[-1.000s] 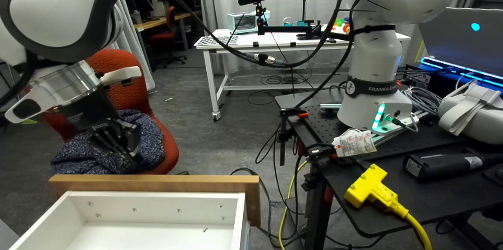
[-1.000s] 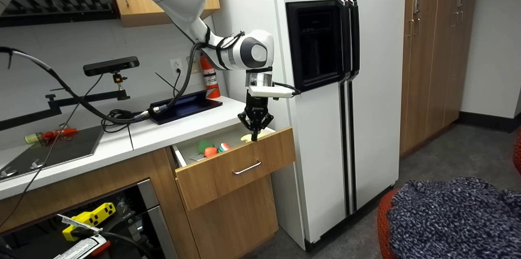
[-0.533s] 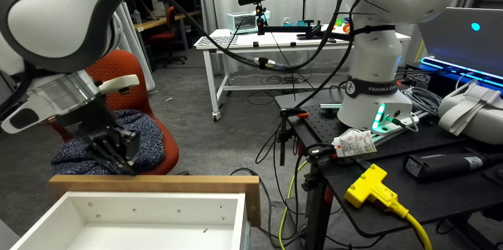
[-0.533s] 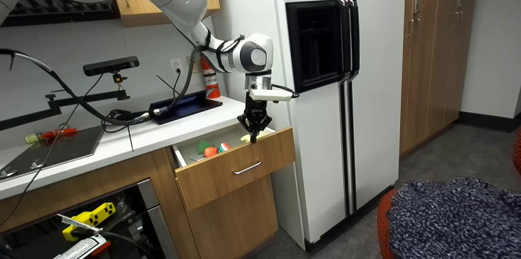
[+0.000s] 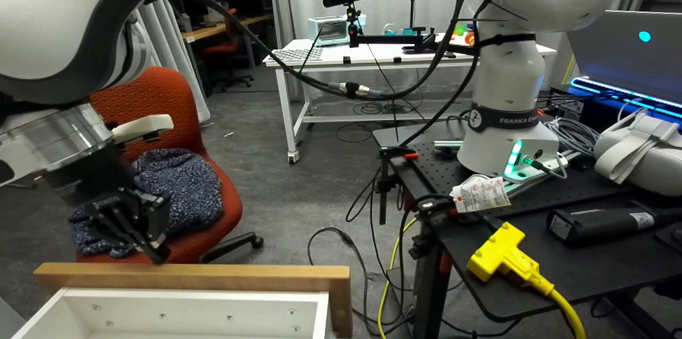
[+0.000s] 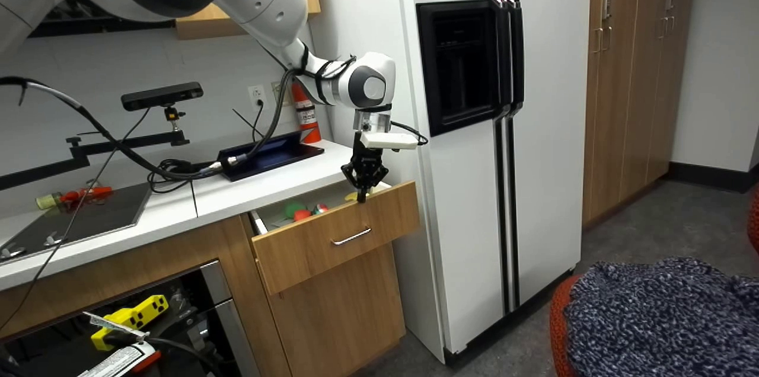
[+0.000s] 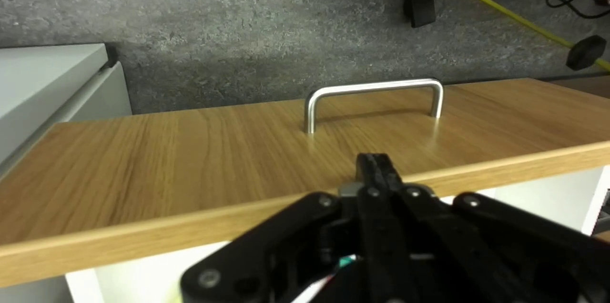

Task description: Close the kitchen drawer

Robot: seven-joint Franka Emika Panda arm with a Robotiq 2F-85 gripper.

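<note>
The wood-fronted drawer (image 6: 308,261) is jutting partway out from under the white countertop (image 6: 278,184), just beside the refrigerator (image 6: 545,157). In an exterior view it is holding a green item (image 6: 294,209), a red item (image 6: 302,214), a red-white-and-teal item (image 6: 321,208) and a yellow item (image 6: 351,197), all too small to identify. In an exterior view its white inner wall (image 5: 192,304) is showing small round fittings. The wrist view is showing the metal handle (image 7: 376,86) on the outer face, and slivers of teal and red behind the gripper (image 7: 374,162). The gripper is closed, its fingers pressing together and their tips sitting at the drawer's top front edge; whether they are bearing on the edge or the face cannot be told.

Farther out, a band (image 5: 504,119) around the arm (image 5: 511,67) is reading "FRANKA E", the rest curving away. A paper tag (image 5: 481,194) is lying near a yellow power adapter (image 5: 495,251), its print too fine to read. A fire extinguisher (image 6: 306,119) is bearing a label, also unreadable. A laptop (image 5: 628,62) is glowing with a round logo.
</note>
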